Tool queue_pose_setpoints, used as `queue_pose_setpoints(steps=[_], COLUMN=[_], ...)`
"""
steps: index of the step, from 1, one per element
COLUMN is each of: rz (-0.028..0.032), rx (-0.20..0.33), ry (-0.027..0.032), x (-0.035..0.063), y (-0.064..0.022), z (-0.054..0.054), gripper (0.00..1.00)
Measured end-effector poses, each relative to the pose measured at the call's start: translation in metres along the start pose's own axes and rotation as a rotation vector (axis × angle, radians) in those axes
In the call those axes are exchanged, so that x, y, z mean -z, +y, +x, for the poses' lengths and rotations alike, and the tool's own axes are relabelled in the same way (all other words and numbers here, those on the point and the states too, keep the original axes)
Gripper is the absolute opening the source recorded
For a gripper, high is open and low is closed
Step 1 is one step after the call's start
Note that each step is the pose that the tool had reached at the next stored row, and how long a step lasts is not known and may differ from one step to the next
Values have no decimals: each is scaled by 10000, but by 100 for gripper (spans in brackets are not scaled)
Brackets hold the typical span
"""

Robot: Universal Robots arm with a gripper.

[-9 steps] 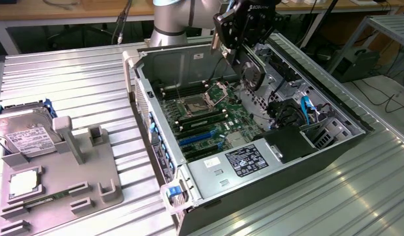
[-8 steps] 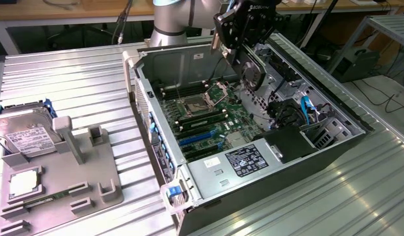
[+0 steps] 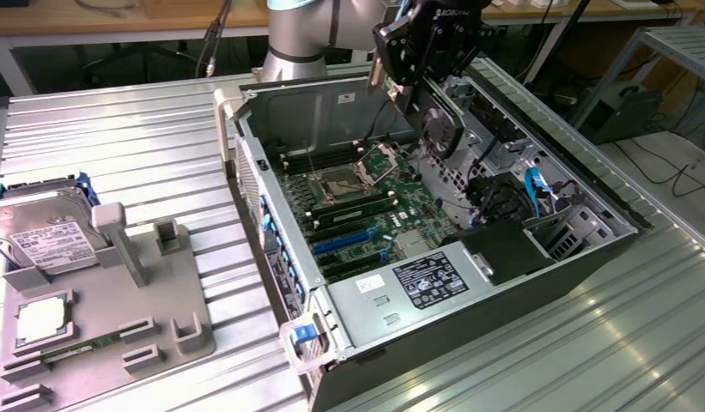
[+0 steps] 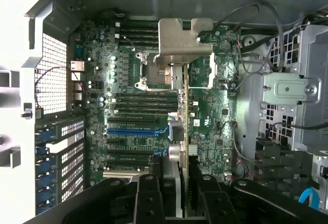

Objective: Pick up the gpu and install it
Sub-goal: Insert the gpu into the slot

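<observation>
Clenched w/ gripper (image 3: 430, 86) on gpu (image 3: 441, 129), held edge-down at 12 o'clock over mobo (image 3: 352, 202) (ext view), prob. high to clear case (image 3: 255, 172) walls.

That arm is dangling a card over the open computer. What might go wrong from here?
The tool holds the gpu up near the processor socket, not over the blue slot; lowered from here, it might strike the socket. The card hangs from its top edge alone, so it may tilt and jam against a slot. Loose cables beside the board could snag it.
</observation>
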State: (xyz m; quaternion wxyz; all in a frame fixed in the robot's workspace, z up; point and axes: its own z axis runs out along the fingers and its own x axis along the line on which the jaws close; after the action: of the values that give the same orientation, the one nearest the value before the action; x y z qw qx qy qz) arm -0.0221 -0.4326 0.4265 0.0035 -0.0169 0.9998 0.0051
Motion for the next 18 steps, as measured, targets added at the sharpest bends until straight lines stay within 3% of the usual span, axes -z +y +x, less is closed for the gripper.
queue_pose_setpoints(steps=[9,18], rz=[-1,-10], rx=[83,1515], ry=[1,16], x=[0,-1], y=[0,0], z=[-11,-16], gripper=[31,31])
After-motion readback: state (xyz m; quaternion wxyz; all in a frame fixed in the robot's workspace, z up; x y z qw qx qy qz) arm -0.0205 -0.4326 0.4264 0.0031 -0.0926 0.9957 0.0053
